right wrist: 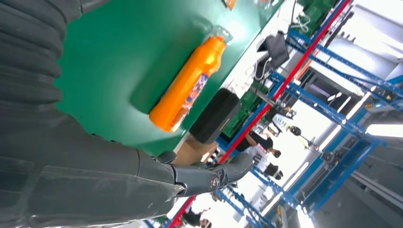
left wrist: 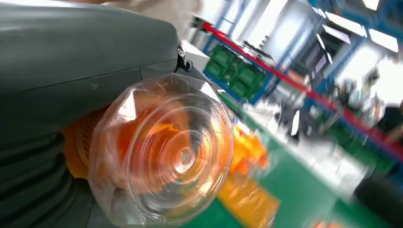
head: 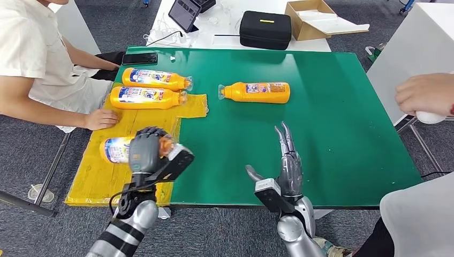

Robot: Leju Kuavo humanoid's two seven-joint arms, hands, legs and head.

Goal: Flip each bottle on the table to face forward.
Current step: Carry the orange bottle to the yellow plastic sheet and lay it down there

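My left hand [head: 145,151] grips an orange bottle [head: 116,149] over the yellow mat [head: 101,179] at the table's near left; the bottle's blue-and-white label faces up. Its clear cap [left wrist: 164,149] looms close beside the left hand [left wrist: 71,76] in the left wrist view. Two more orange bottles [head: 155,78] [head: 145,97] lie side by side at the mat's far end, labels up. Another orange bottle [head: 256,92] [right wrist: 186,86] lies alone on the green table [head: 332,123], showing an orange label. My right hand [head: 288,163] [right wrist: 95,185] hovers open over the near edge, fingers straight.
A seated person at the left rests a hand [head: 101,119] on the mat. Another person's hand [head: 425,93] shows at the right edge. A black phone [head: 140,58] lies at the far left corner. Behind the table stand a black case [head: 265,29], a tablet [head: 184,13] and a cardboard box [head: 313,19].
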